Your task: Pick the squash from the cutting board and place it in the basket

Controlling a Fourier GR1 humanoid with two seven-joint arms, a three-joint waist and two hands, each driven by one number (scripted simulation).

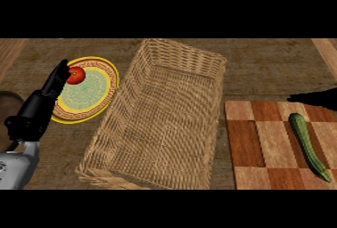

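Note:
The squash (309, 147) is a long, thin green vegetable lying lengthwise on the right part of the checkered wooden cutting board (263, 147). To the left of the board stands a large wicker basket (125, 133), with nothing in it. My right hand (317, 99) shows as a dark shape at the right edge, just beyond the board's far end and apart from the squash. At the left edge my left hand (39, 104) rests open with its fingers up.
A yellow patterned plate (89, 95) holding a red tomato (76, 75) lies left of the basket, partly behind my left hand. The wooden counter (276, 67) runs on beyond the basket and the board.

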